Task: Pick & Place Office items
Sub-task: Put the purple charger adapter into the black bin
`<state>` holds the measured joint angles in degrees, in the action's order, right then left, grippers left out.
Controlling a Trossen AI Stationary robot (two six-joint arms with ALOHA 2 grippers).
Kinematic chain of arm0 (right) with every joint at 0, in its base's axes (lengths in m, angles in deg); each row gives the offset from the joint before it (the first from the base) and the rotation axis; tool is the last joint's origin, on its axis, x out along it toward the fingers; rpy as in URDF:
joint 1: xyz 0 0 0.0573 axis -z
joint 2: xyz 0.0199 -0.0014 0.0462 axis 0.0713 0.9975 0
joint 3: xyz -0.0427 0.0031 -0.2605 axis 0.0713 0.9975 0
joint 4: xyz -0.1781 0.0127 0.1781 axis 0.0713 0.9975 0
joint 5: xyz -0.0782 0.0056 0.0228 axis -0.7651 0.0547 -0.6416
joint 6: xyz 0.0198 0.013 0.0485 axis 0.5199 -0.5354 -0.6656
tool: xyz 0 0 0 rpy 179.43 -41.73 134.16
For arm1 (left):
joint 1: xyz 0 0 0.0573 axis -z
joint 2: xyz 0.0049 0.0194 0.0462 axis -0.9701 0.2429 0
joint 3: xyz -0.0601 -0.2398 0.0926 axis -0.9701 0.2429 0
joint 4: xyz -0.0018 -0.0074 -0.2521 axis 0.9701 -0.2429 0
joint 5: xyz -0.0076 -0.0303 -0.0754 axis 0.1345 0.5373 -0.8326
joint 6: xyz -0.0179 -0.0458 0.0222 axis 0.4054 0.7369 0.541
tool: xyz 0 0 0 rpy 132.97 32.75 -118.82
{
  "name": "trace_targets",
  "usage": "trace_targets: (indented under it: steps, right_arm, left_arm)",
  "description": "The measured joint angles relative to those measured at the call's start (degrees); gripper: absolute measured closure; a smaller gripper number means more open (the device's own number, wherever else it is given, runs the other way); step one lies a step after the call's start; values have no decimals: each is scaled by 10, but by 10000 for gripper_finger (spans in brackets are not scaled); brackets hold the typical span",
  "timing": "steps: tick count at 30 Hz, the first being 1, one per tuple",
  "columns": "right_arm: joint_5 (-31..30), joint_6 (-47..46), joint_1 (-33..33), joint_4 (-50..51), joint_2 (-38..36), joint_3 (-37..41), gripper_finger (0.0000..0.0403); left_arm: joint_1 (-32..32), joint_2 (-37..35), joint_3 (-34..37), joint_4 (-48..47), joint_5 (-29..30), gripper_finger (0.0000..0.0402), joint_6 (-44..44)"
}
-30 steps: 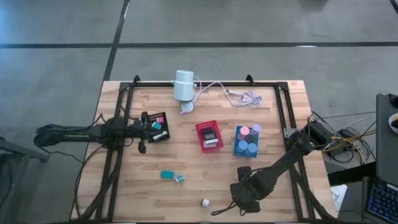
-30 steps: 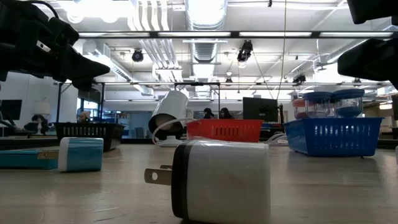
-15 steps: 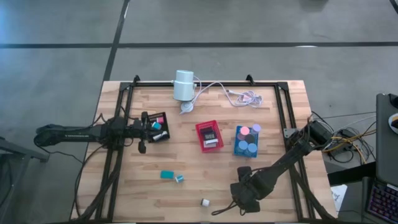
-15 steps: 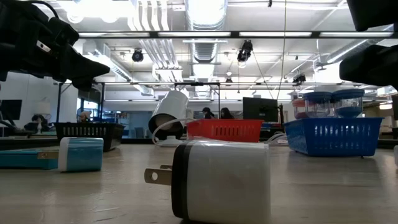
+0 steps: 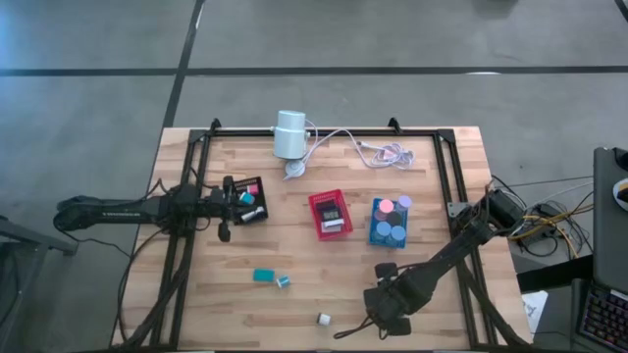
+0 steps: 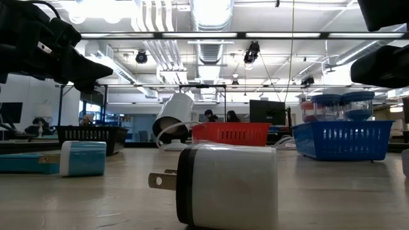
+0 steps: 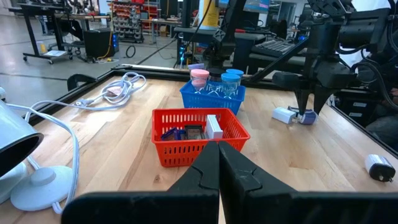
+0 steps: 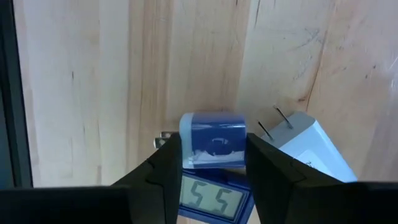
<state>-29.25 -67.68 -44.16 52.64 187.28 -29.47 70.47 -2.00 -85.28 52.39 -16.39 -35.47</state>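
Observation:
My right gripper (image 8: 213, 149) points down at the table's near right (image 5: 385, 300), shut on a small blue plug block (image 8: 212, 138). A white charger (image 8: 306, 148) with two prongs lies right beside that block. Loose on the wood lie another white charger (image 5: 323, 319), a teal block (image 5: 263, 276) and a small teal-and-white piece (image 5: 284, 281). My left gripper (image 7: 219, 168) is shut on nothing and hangs level at the table's left, next to the black tray (image 5: 248, 199). My right gripper pinches the blue block by two opposite sides (image 8: 185, 140) between its two fingers (image 8: 165, 165). The fingers come from above, pointing down. The block lies on the table top, with a metal prong sticking out past one finger.
A red tray (image 5: 331, 213) and a blue tray (image 5: 391, 222) holding clear jars with round pink and blue lids stand mid-table. A white cylinder (image 5: 289, 134) and its cables (image 5: 383, 152) lie at the far edge. Black frame rails (image 5: 446, 186) run along both sides.

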Motion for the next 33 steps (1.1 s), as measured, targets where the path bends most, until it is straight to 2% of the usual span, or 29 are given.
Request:
trace_targets:
  steps: [6,11,18,22,33]
  right_arm:
    - [-3,8,0,1,-4,-6,271]
    - [-31,16,0,-4,-42,-6,271]
    - [-134,113,7,-118,-150,19,270]
    - [-158,202,27,-242,-234,84,270]
    - [-158,360,115,-611,-499,376,269]
  left_arm:
    - [0,0,0,0,0,401,0]
    - [0,0,0,0,0,401,0]
    - [0,0,0,0,0,401,0]
    - [0,0,0,0,0,401,0]
    - [0,0,0,0,0,401,0]
